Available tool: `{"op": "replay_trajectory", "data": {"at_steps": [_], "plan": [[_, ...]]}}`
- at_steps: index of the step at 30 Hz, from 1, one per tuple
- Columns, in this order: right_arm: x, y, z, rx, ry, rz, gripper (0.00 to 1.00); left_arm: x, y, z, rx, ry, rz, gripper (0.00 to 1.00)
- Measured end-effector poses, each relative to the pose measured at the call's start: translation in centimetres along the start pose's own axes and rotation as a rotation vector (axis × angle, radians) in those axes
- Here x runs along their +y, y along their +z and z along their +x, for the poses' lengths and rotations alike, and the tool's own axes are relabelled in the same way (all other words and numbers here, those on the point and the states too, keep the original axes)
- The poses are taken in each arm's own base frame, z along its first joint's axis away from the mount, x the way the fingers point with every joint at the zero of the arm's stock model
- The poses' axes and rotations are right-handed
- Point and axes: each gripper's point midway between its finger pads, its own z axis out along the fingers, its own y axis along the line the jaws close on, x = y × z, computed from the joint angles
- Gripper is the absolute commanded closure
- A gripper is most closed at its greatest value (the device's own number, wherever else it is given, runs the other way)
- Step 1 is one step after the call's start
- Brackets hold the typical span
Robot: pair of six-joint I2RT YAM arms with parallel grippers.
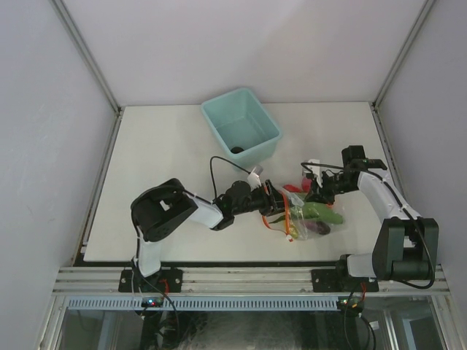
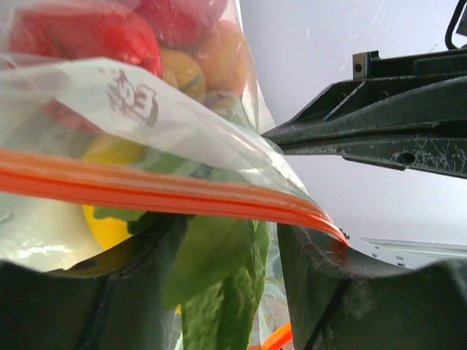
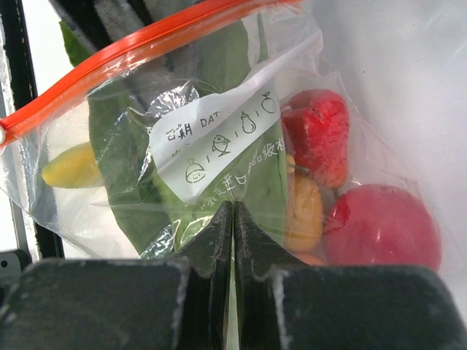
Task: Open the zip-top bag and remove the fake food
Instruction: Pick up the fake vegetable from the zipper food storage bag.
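The clear zip-top bag (image 1: 305, 213) lies between my two grippers, its red-orange zipper strip (image 2: 146, 189) running across the left wrist view. Inside it are a green leafy piece (image 3: 124, 189), a yellow piece (image 3: 73, 169), a red piece (image 3: 317, 135), an orange piece (image 3: 303, 211) and a red apple (image 3: 383, 226). My left gripper (image 1: 281, 208) has its fingers apart either side of the green piece (image 2: 211, 255) at the bag's zipper edge. My right gripper (image 3: 233, 208) is shut, pinching the bag's plastic just below its white label (image 3: 219, 146).
A teal bin (image 1: 257, 117) stands behind the bag with one small dark item (image 1: 238, 151) in it. The right gripper's dark body (image 2: 379, 124) is close in front of the left wrist camera. White walls enclose the table on three sides.
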Motion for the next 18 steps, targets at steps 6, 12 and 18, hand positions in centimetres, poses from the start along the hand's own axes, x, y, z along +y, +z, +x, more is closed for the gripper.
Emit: {"op": "replay_trajectory", "data": {"at_steps": [6, 12, 18], "plan": [[-0.6, 0.0, -0.3, -0.012, 0.043, 0.027, 1.0, -0.1, 0.0, 0.4, 0.02, 0.001, 0.012, 0.47], [-0.6, 0.1, -0.8, -0.036, 0.056, 0.026, 1.0, 0.1, 0.4, 0.5, 0.034, -0.007, 0.009, 0.51], [-0.4, 0.4, -1.1, -0.04, 0.046, 0.011, 1.0, -0.2, 1.6, 0.1, 0.037, -0.009, -0.004, 0.48]]}}
